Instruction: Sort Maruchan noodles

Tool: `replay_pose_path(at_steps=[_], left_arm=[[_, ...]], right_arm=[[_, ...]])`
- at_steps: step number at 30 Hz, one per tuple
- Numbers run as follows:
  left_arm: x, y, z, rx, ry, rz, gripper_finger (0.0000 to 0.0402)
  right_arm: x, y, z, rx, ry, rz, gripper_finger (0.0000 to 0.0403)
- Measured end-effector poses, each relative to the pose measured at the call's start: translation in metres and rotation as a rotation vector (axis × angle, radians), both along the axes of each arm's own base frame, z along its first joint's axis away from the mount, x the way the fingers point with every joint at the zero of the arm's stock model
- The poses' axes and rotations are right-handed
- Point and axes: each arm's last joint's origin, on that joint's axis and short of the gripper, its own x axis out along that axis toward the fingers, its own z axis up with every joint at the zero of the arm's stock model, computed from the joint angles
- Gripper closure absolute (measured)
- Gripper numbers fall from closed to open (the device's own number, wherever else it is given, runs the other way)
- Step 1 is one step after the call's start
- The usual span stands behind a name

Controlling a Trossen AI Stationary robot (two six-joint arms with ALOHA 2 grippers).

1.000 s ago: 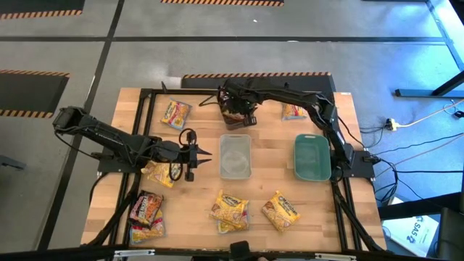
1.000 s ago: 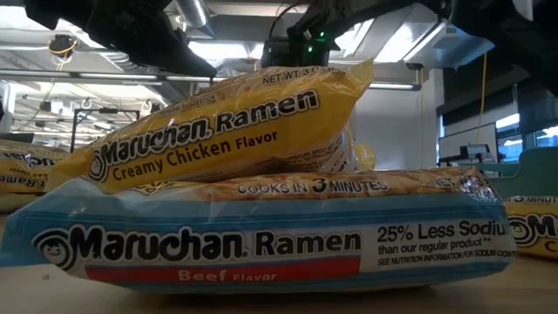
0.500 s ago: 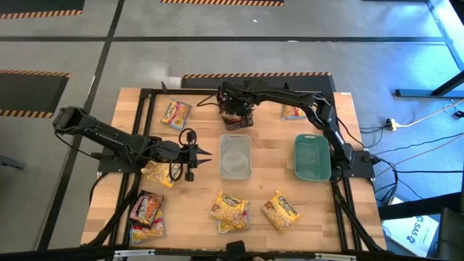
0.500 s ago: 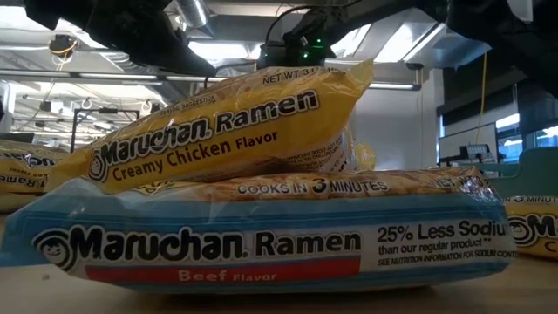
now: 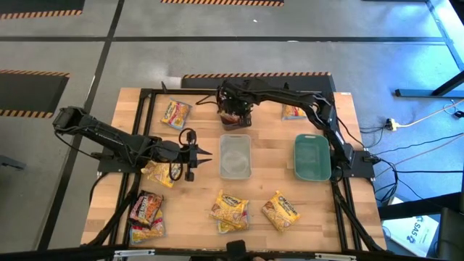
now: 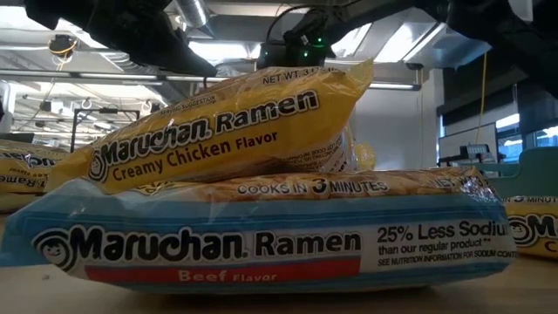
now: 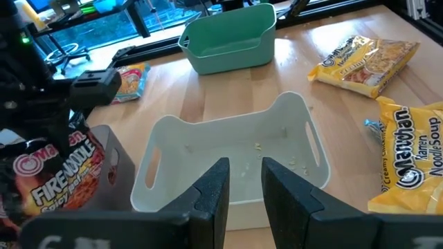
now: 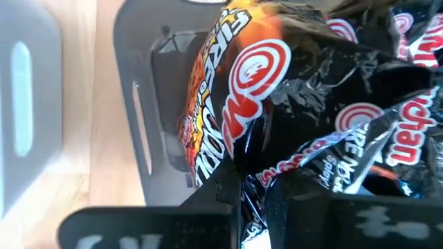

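One dark packet [image 8: 277, 104] hangs pinched above the grey bin's rim [image 8: 135, 104].

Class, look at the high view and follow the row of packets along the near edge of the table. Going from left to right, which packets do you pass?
Dark red-brown packet → stacked yellow packets → tilted yellow packet.

Maruchan noodles [image 5: 230, 209] scattered flat across table

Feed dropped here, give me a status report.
Right gripper shut on dark noodle packet, over the grey bin. Left gripper empty, facing the clear bin. Nothing in the way.
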Motion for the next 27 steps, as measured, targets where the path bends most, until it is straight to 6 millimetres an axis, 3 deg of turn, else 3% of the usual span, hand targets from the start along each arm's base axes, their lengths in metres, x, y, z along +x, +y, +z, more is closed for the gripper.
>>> replay_pose_path(at_steps=[8, 16, 21, 27], left_arm=[[0.000, 0.000, 0.000, 0.000, 0.003, 0.000, 0.0323], [0.000, 0.000, 0.000, 0.000, 0.004, 0.000, 0.0323], [0.000, 0.000, 0.000, 0.000, 0.006, -0.001, 0.0323], [0.000, 0.000, -0.001, 0.000, 0.008, -0.001, 0.0323]], right_arm=[[-0.005, 0.002, 0.019, -0.036, -0.031, 0.026, 0.0386], [-0.016, 0.005, 0.059, -0.053, -0.009, 0.041, 0.0386], [-0.017, 0.005, 0.054, -0.016, 0.014, 0.051, 0.0386], [-0.010, 0.003, 0.029, -0.002, 0.076, 0.065, 0.0386]])
